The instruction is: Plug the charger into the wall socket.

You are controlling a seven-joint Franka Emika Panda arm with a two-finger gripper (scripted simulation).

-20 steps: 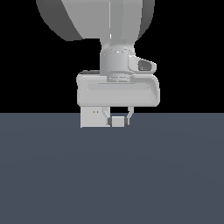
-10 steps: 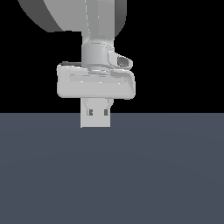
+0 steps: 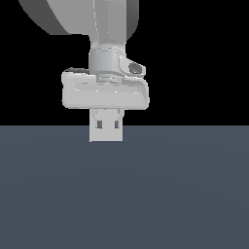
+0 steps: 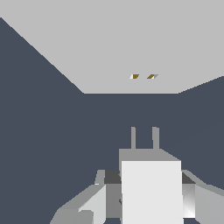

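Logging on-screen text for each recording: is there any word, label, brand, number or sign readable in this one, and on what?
None: no readable text in either view.
The charger, in the end effector: plain, with two prongs, no label.
The wall socket: blank plate, only two small orange-brown slots, no lettering.
The arm housing in the exterior view: plain grey, no brand or number visible.
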